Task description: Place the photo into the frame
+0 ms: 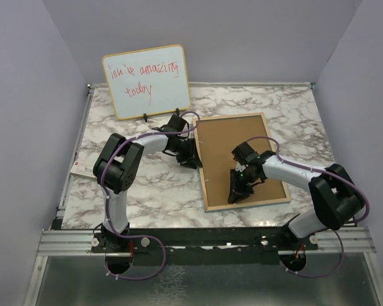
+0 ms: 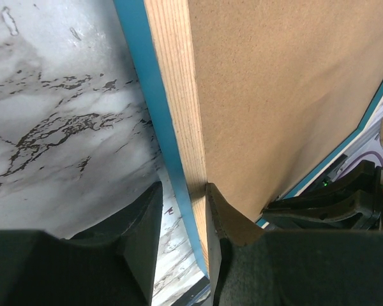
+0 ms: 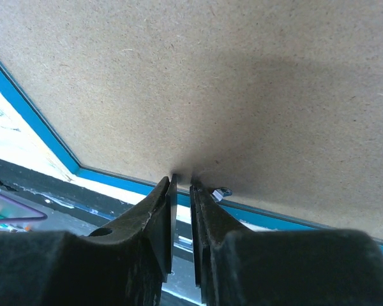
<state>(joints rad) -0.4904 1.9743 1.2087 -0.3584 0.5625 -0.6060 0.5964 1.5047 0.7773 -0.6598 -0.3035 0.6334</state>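
Marble-veined grey and white, the surface [image 1: 153, 191] carries the frame [image 1: 255, 203], which lies flat right of centre with its light wood face up, filled by the brown backing board [image 1: 226, 137]. A whiteboard [image 1: 147, 80] with red handwriting stands at the far edge. From above, the left fingers [image 1: 190, 159] sit at the frame's left rim. The right fingers [image 1: 235, 194] point down onto the board near its near edge.

From the left wrist, the left fingers [image 2: 143, 229] stand apart astride the frame's [image 2: 175, 115] rim. One is outside over the marble, with a sliver of surface [image 2: 64, 115] showing between it and the blue edge. The other touches the wood where it meets the board [image 2: 287, 95]. They straddle the rim without clamping it.

From the right wrist, the right fingers [image 3: 153, 217] are almost together, only a thin slit between them, their tips against the board [image 3: 242, 83] close to the blue edge [image 3: 38, 124]. A small metal tab [image 3: 220, 191] lies just right of them. Whether they pinch anything, I cannot tell.
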